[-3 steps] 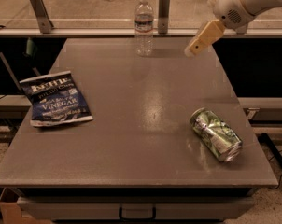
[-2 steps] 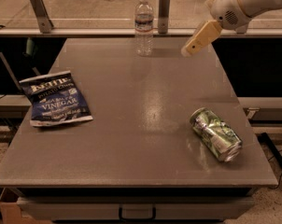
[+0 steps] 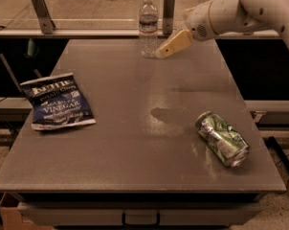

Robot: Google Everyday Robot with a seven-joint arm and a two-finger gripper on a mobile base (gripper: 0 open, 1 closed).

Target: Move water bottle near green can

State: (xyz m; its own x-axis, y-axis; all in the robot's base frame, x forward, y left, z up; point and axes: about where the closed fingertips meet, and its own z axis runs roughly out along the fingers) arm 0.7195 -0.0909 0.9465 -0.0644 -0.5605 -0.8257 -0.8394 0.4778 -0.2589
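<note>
The water bottle (image 3: 148,27) is clear and ribbed with a white cap. It stands upright at the far edge of the grey table (image 3: 135,143). The green can (image 3: 222,138) is green and silver and lies on its side near the table's front right. My gripper (image 3: 164,51), with tan fingers on a white arm, reaches in from the upper right. Its tip is just right of the bottle's lower half, close to it, above the table.
A dark blue chip bag (image 3: 57,101) lies flat on the table's left side. Two metal posts (image 3: 169,11) and a rail stand behind the far edge. A drawer handle (image 3: 141,219) shows below the front edge.
My gripper and arm have moved left and slightly down, from well right of the bottle to right beside it. The bottle, can and bag have not moved.
</note>
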